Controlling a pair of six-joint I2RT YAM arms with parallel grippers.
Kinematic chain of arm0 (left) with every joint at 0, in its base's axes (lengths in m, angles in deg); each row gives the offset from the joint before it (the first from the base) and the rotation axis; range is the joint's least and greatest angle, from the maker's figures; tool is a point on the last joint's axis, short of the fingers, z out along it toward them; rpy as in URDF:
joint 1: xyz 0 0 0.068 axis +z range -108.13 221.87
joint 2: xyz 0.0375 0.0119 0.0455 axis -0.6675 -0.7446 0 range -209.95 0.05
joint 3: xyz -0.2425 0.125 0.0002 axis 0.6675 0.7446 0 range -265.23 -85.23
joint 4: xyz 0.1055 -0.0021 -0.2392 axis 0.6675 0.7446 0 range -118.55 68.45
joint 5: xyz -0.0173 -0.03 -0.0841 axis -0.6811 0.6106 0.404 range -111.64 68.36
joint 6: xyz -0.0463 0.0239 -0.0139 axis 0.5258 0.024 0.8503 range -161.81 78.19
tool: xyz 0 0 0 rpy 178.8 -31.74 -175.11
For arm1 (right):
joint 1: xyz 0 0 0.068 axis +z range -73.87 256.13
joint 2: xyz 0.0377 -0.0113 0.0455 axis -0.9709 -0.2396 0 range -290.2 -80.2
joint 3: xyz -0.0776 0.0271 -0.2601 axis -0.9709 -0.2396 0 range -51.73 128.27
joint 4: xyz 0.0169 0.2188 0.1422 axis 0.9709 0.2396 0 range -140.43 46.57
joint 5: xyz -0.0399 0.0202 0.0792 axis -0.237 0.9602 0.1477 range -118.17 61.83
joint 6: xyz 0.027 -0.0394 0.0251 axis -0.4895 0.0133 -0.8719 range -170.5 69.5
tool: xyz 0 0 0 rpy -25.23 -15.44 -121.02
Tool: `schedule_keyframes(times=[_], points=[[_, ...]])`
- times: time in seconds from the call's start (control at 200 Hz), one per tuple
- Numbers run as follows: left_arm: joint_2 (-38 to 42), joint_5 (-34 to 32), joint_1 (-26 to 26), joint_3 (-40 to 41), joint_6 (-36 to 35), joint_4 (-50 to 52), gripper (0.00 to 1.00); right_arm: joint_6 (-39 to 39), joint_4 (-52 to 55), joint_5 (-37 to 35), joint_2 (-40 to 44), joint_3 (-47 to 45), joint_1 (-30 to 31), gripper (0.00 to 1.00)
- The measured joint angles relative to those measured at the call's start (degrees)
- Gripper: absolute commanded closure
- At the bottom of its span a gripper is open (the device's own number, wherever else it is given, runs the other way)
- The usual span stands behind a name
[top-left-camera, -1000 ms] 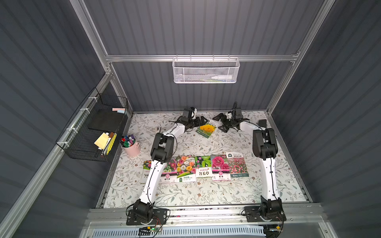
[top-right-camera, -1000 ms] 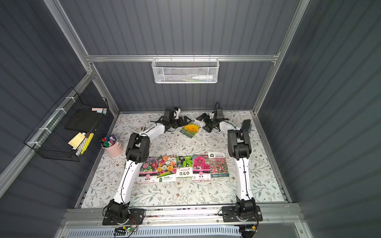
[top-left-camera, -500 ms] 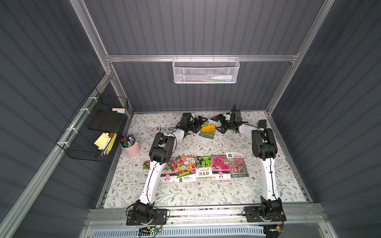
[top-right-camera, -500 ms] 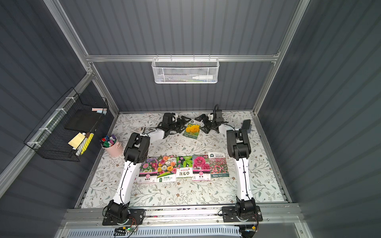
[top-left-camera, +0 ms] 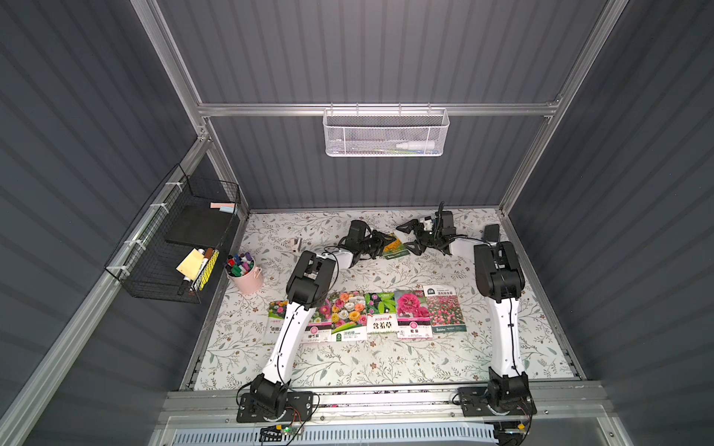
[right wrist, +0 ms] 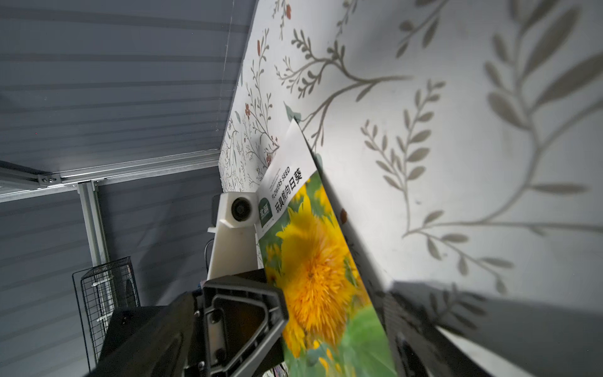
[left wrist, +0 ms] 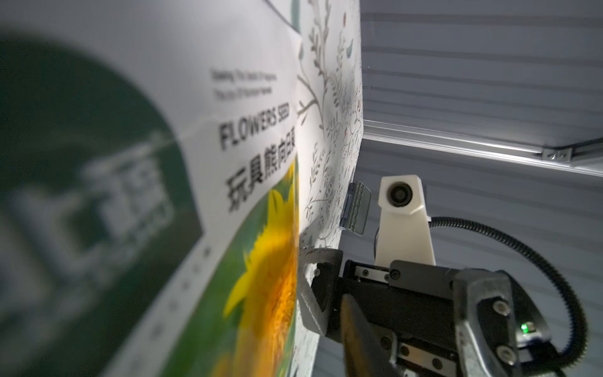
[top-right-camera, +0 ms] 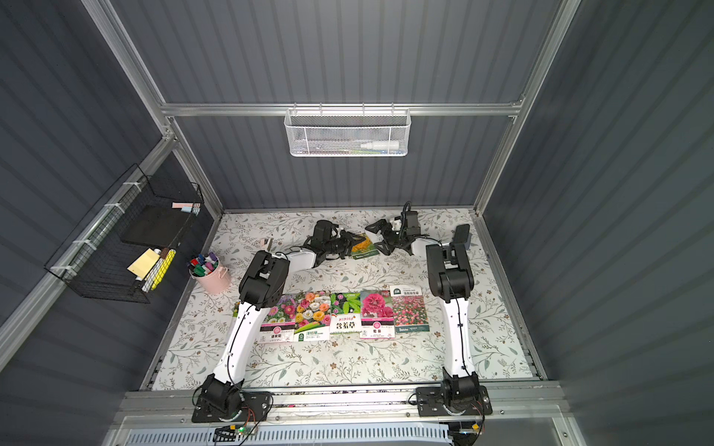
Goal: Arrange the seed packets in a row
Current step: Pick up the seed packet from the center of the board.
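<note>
Several seed packets lie side by side in a row across the middle of the table, and my left arm covers part of the leftmost packet. A sunflower packet sits apart at the back, with one edge tilted up off the table. My left gripper is at its left edge with the jaws narrowed around it. One finger shows a small gap to the packet, and the other finger is hidden. My right gripper stands wide open astride the packet's right side.
A pink cup of markers stands at the table's left edge. A black wire basket hangs on the left wall and a white mesh basket on the back wall. A small dark object lies at the back right, and a small clip at the back left.
My left gripper stayed low, reached the sunflower packet's left edge and narrowed its jaws from wide open. The right gripper shifted slightly and stayed wide open.
</note>
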Motion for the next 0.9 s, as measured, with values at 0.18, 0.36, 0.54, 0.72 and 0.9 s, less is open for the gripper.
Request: schedule_keyframes(times=[0.18, 0.36, 0.54, 0.72, 0.9], points=[[1.22, 1.42, 0.00, 1.88, -1.09, 0.79, 0.93, 0.17, -0.20, 0.37, 3.15, -4.63, -0.26, 0.07], [4.48, 3.21, 0.00, 3.34, -1.66, 1.70, 1.00, 1.75, 2.58, 0.15, 9.46, -12.70, -1.49, 0.07], [9.64, 5.20, -0.87, 5.66, 0.04, -1.68, 1.00, 4.22, 5.73, 0.22, 21.90, -25.18, -3.45, 0.07], [16.65, 8.98, -5.77, 10.82, -0.22, -4.87, 1.00, 5.22, 5.86, 1.88, 39.19, -38.12, -6.36, 0.07], [22.88, 10.40, -12.92, 19.80, -2.19, -8.59, 1.00, 5.01, 7.23, 3.41, 55.41, -48.15, -11.02, 0.09]])
